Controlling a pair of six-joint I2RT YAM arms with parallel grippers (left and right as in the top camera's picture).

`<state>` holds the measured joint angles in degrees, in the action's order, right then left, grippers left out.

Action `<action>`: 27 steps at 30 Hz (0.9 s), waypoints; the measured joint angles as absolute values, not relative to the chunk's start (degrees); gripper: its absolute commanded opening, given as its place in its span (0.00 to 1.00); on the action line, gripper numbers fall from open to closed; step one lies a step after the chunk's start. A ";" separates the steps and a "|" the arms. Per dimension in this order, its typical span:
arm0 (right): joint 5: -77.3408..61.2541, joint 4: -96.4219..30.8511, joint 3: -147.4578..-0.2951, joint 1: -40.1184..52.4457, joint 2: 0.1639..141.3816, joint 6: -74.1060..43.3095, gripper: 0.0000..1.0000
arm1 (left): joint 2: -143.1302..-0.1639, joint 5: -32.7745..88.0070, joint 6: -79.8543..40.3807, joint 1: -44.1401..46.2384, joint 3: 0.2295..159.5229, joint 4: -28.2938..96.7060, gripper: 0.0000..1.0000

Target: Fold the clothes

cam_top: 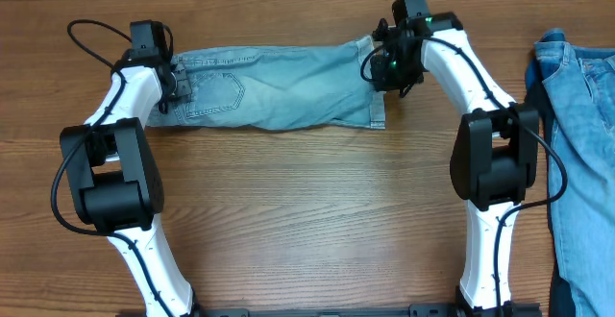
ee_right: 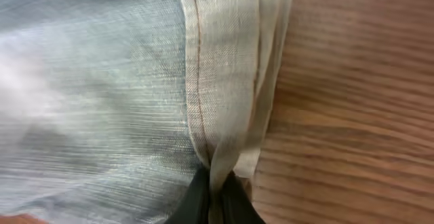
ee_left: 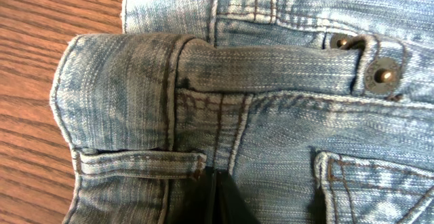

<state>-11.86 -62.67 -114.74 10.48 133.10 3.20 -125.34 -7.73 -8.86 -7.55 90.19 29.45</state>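
The clothes [cam_top: 279,91], pale light-blue denim shorts, lie flat and lengthwise across the far part of the table. The waistband is at the left and the leg hems at the right. My left gripper [cam_top: 173,85] is at the waistband end. In the left wrist view its dark fingers [ee_left: 217,200] are pressed together on the denim just below a belt loop [ee_left: 142,161], beside a back pocket [ee_left: 380,183]. My right gripper [cam_top: 377,67] is at the hem end. In the right wrist view its fingers [ee_right: 218,200] pinch the stitched hem [ee_right: 227,81], which bunches upward between them.
A deeper-blue denim garment [cam_top: 581,115] lies along the right edge of the wooden table [cam_top: 307,211]. Both arm bases stand at the near edge, left [cam_top: 144,259] and right [cam_top: 485,259].
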 measured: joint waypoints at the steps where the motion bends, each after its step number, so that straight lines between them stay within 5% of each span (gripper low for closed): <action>1: -11.88 -65.32 -116.40 10.50 133.10 1.76 0.04 | -125.34 -7.73 -8.86 -7.55 90.13 29.30 0.04; 9: -12.73 -74.96 -117.54 10.52 133.05 -0.73 0.04 | -125.34 -7.73 -8.86 -7.55 90.08 29.26 0.04; 25: -9.61 -57.82 -102.19 10.66 130.26 -1.26 0.04 | -125.34 -7.70 -8.56 -7.55 90.08 29.26 0.05; 26: -9.50 -58.08 -102.48 10.66 130.26 -1.28 0.08 | -125.34 -7.70 -8.38 -7.55 90.08 29.26 0.06; 27: -9.04 -59.20 -103.53 10.70 130.41 -1.28 0.33 | -125.34 -7.70 -8.01 -7.55 90.08 29.26 0.06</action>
